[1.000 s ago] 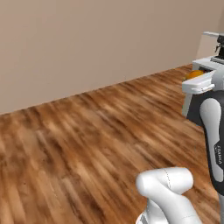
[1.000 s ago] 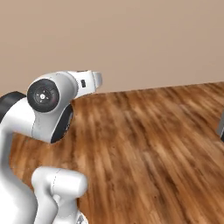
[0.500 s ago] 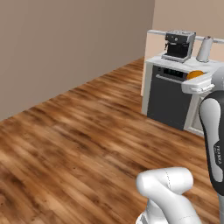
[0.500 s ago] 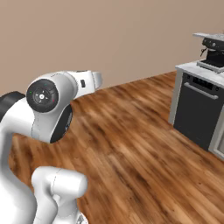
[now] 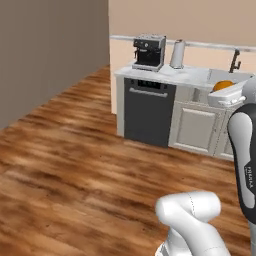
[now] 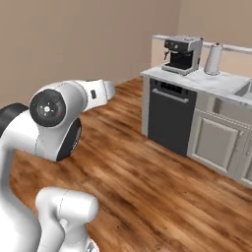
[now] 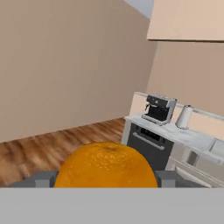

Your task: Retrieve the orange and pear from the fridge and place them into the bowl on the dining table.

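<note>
While the orange is pinched between the two dark finger tips of the gripper, it's seen big and close in the hand view, jaws spread wide around it and pressed on its sides. From the left base view a sliver of that fruit is spotted at the white hand, up at the right edge. Further out, a coffee machine, a kettle and a dark dishwasher are lined along a counter past the wooden floor

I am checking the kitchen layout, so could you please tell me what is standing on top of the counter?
On the counter stand a coffee machine and a pale jug. The arm covers its right end in the left base view.
</note>
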Robot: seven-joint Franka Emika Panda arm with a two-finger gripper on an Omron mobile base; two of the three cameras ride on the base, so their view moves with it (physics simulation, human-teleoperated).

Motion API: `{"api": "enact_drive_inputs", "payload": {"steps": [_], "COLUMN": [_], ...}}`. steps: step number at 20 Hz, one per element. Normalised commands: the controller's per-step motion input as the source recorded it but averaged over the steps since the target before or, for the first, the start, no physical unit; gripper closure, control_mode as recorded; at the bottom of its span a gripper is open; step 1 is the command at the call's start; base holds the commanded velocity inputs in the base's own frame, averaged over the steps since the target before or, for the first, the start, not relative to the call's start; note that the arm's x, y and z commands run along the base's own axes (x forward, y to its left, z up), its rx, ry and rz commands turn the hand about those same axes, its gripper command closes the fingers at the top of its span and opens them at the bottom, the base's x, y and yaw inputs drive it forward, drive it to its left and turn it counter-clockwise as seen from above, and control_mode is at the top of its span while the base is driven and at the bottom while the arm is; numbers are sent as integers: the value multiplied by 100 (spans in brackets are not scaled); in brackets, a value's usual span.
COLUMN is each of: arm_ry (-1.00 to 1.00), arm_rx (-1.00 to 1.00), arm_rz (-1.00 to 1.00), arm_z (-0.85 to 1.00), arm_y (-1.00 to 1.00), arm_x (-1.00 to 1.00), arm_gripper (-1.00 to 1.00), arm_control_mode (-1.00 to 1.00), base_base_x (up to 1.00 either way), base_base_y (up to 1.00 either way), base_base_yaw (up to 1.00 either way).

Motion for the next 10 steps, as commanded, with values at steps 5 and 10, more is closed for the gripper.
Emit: {"api": "enact_drive_inputs", "payload": {"steps": [5, 10], "arm_ry": [0, 0], "arm_rx": [0, 0], "arm_rz": [0, 0], "arm_z": [0, 0], "arm_y": [0, 0], "arm_x": [0, 0], "arm_gripper": [100, 100], "arm_control_mode": [100, 100], "base_base_x": [59, 59], "base_base_y": [3, 15], "base_base_yaw": [-50, -51]}}
